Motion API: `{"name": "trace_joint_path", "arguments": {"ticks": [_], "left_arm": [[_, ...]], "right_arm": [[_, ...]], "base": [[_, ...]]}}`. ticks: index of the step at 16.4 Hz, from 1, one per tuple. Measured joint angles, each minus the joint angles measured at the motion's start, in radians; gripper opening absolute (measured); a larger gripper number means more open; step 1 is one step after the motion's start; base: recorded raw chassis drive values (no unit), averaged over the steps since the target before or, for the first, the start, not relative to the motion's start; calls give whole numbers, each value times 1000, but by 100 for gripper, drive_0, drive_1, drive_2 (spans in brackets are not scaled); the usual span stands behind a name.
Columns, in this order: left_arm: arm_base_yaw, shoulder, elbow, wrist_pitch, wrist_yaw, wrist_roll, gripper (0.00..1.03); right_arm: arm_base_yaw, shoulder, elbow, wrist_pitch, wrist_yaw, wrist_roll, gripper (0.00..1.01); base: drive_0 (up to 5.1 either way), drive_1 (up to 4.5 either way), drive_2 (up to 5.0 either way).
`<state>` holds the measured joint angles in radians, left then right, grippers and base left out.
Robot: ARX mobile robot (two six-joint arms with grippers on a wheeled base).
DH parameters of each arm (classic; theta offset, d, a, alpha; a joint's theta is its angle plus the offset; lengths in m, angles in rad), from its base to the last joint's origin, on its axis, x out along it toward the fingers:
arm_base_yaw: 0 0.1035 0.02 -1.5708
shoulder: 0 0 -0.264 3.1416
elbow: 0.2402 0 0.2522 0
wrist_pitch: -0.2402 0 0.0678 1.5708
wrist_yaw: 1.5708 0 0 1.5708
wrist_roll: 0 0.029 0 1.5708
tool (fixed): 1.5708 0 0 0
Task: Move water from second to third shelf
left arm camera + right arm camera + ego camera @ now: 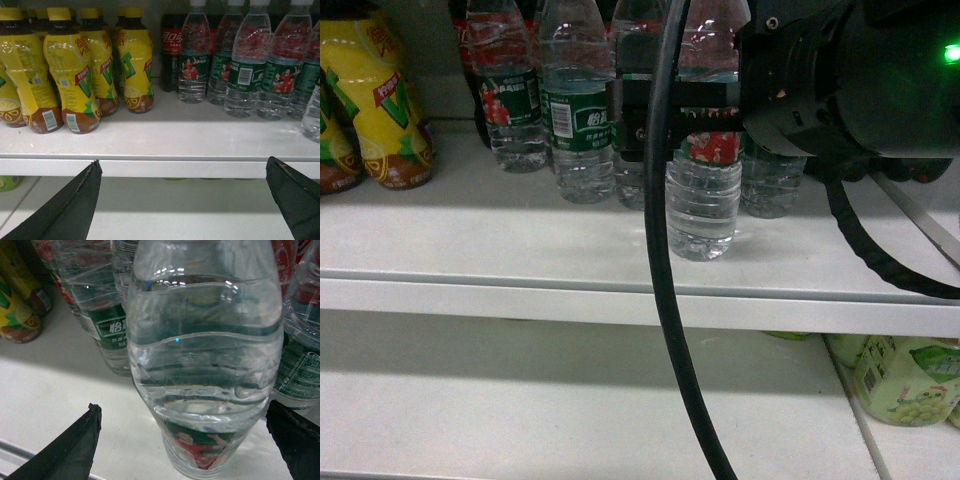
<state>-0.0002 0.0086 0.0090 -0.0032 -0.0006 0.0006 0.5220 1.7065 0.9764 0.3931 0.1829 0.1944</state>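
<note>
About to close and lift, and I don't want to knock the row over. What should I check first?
1. Target lined up: ok. The front water bottle stands between the fingers of the right pincer.
2. Right pincer open: ok. It has not closed on the bottle.
3. Room around the target: not ok. Other water bottles stand close behind and beside it.
4. Space on the lower shelf: ok. It is bare at left and middle, with green drink bottles at right.
5. Left pincer out of the way: ok. It is open and empty, in front of the shelf edge.
6. Black cable free of snags: cannot tell.
</note>
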Motion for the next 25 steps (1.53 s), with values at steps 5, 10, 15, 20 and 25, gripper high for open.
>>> {"name": "trace_joint_path", "arguments": {"ticks": [5,10,15,20,25], "left_arm": [[0,0,0,0,0,0,98],[0,0,0,0,0,0,98],[0,0,0,0,0,0,98],[0,0,0,0,0,0,98],[0,0,0,0,0,0,98]], "right_arm": [[0,77,67,-11,50,6,95],[12,39,39,-3,39,23,41],[-15,-262,-202,-29,-54,19,37],[-244,-624,-389,-161,-151,-35,37],[-447,-877,-485,-364,-304,-85,37]], "base": [[0,0,0],[0,0,0],[0,0,0],[0,0,0],[0,0,0]]}}
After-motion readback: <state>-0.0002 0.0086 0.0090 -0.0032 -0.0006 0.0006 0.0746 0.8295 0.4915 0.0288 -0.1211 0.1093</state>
